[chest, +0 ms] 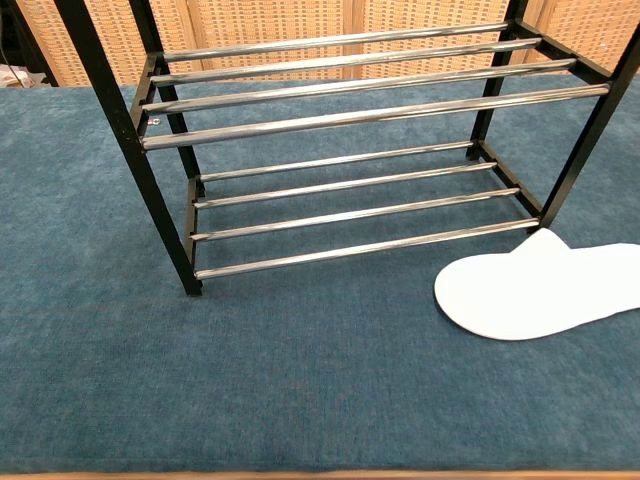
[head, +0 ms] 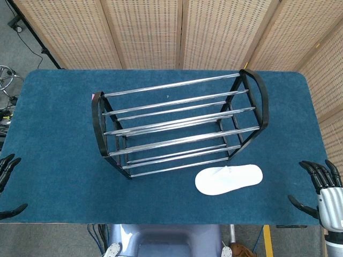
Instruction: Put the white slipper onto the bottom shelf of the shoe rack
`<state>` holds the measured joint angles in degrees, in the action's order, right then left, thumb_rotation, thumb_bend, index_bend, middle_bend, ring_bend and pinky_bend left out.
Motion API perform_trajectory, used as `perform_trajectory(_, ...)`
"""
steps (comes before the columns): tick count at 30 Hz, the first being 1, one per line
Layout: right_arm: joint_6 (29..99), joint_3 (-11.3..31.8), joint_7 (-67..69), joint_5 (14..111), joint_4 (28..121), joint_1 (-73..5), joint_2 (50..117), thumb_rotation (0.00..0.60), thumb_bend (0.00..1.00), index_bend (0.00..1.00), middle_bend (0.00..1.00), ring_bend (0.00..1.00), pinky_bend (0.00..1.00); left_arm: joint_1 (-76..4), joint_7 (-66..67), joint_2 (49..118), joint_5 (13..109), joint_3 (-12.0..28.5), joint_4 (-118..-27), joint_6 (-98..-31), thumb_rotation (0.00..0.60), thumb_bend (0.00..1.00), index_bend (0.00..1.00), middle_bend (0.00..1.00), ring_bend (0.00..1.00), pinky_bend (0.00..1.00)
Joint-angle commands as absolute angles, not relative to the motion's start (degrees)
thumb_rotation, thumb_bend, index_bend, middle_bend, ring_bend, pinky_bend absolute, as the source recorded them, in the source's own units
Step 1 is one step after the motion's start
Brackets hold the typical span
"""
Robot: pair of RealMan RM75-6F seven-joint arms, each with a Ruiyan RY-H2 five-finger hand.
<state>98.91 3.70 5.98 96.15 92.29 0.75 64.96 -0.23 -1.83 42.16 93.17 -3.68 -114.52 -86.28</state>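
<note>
The white slipper [head: 229, 179] [chest: 545, 290] lies flat on the blue table, just in front of the right end of the shoe rack. The shoe rack [head: 179, 124] [chest: 360, 150] has a black frame and chrome bars; its bottom shelf [chest: 355, 215] holds nothing. My right hand [head: 320, 187] hovers at the table's right front corner, fingers spread, holding nothing, well right of the slipper. At the left front edge my left hand [head: 7, 184] shows only partly, fingers apart and empty. Neither hand appears in the chest view.
The blue felt table [head: 53, 123] spans the view, with open carpet in front of the rack. Woven folding screens [head: 161, 32] stand behind the table. Cables and a metal stand [head: 6, 80] sit on the floor at far left.
</note>
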Motion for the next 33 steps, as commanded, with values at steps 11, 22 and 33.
perform_trajectory(11, 92.28, 0.21, 9.72, 99.36, 91.12, -2.01, 62.67, 0.6, 0.0, 0.17, 0.18, 0.16, 0.07, -0.27, -1.07, 42.44, 92.8, -3.59, -114.71, -86.05, 0.6, 0.09, 0.0, 0.0, 0.0, 0.0)
perform_trajectory(22, 89.0, -1.67, 10.98, 110.87, 76.48, -9.75, 67.56, 0.6, 0.0, 0.28, 0.26, 0.2, 0.15, -0.38, 1.52, 43.55, 92.17, -3.07, -115.17, -86.14, 0.6, 0.09, 0.0, 0.0, 0.0, 0.0)
perform_trajectory(33, 86.98, -3.14, 13.85, 117.32, 61.38, -18.77, 73.25, 0.6, 0.06, 0.32, 0.27, 0.21, 0.19, -0.86, 3.86, 44.65, 90.05, -2.56, -115.53, -84.99, 0.6, 0.09, 0.0, 0.0, 0.0, 0.0)
